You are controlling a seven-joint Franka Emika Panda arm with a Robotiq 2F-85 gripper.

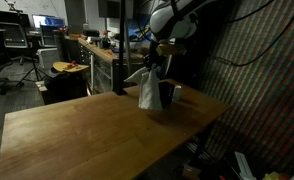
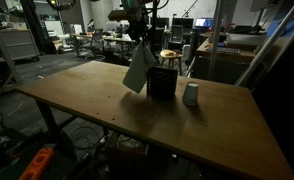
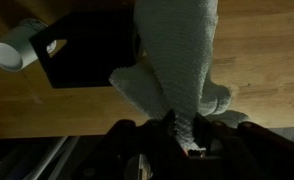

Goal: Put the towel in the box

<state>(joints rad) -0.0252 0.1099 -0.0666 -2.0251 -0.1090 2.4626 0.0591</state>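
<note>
We see the hand (image 2: 142, 42) clenched on the towel (image 2: 139, 70), which hangs just beside the box (image 2: 162, 82) near an edge of the surface (image 2: 97, 115); a white cup (image 2: 191, 94) stands nearby.

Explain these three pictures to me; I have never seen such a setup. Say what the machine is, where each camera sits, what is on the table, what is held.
The machine is one robot arm with a gripper at its end. Two pictures come from cameras standing apart from the robot, at different places; the third from a camera on its wrist. On the wooden table stand a small dark box and a white cup. The gripper is shut on a light grey towel, which hangs beside the box, not in it.
</note>
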